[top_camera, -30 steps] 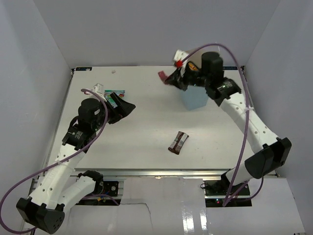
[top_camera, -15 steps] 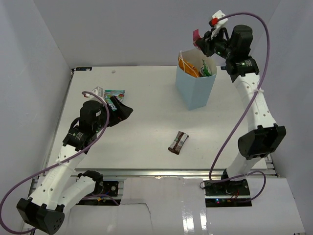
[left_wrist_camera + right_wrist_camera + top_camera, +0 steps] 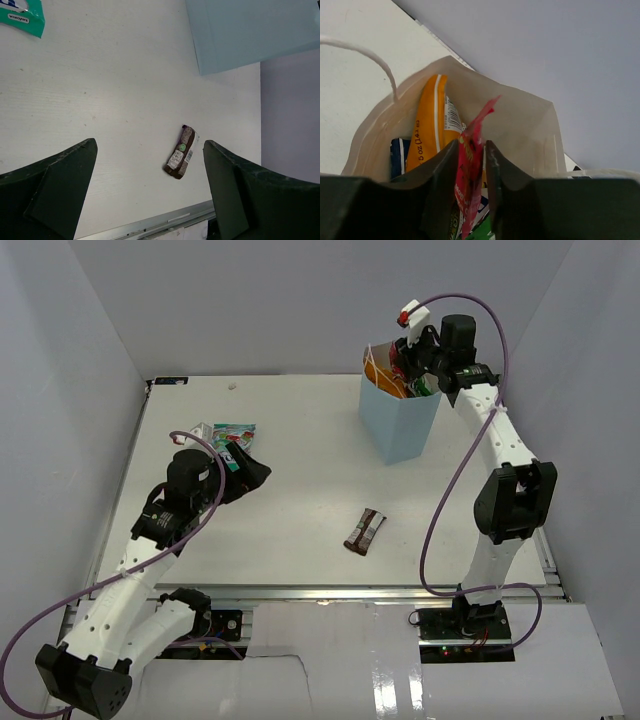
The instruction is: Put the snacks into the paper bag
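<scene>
The light-blue paper bag (image 3: 400, 430) stands upright at the back right, and its white inside (image 3: 520, 115) fills the right wrist view. In it are an orange chip bag (image 3: 427, 120), a blue-white pack (image 3: 399, 152) and a green packet (image 3: 482, 232). My right gripper (image 3: 472, 145) hangs over the bag's mouth. Its jaws are slightly parted, with a small pink packet (image 3: 479, 120) loose between them. A dark brown bar (image 3: 364, 531) lies on the table mid-right. A teal pouch (image 3: 232, 432) lies beside my left gripper (image 3: 250, 462), which stands wide open over bare table with nothing between its fingers.
The bag's white cord handle (image 3: 375, 60) arcs over its left rim. Grey walls enclose the table on three sides. The table's metal front edge (image 3: 165, 222) runs just below the brown bar (image 3: 180, 159). The bag's blue side (image 3: 250, 35) shows at the top of the left wrist view.
My right arm carried the pink packet from beside the bag to over its mouth, and its jaws have loosened. The left arm shifted slightly and stayed open.
</scene>
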Controlling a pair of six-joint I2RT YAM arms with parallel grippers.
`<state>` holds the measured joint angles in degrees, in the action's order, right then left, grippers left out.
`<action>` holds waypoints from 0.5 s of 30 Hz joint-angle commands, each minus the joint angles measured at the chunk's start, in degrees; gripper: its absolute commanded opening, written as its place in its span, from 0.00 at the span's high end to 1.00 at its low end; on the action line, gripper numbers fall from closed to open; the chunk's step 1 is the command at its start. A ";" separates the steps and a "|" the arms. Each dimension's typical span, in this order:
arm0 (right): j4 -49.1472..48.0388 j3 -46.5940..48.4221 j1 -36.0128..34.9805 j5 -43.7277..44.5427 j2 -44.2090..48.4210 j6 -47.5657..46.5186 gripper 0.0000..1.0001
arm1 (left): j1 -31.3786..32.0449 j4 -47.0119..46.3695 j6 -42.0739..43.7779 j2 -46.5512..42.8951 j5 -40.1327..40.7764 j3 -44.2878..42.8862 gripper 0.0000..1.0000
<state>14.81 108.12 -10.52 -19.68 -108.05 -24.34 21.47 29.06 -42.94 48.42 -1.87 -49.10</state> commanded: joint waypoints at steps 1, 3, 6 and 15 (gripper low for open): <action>-1.36 -1.67 -0.02 1.23 2.40 -1.85 0.63 | -0.29 0.21 0.13 -0.35 0.99 0.15 0.02; -1.53 -2.29 -0.02 1.23 3.37 -1.33 0.54 | -0.29 0.30 0.66 0.70 0.99 -0.38 0.02; -1.89 -2.65 -0.02 1.75 4.25 -0.45 0.48 | -0.29 0.38 1.28 2.28 0.90 -1.52 0.02; 4.41 0.16 0.41 -13.95 10.92 -1.67 0.44 | -4.75 3.90 4.35 11.15 -0.06 -6.26 0.02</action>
<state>16.64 105.21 -10.48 -23.94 -102.85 -24.58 20.10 31.22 -40.84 57.60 -1.96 -51.83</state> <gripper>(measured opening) 0.552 0.976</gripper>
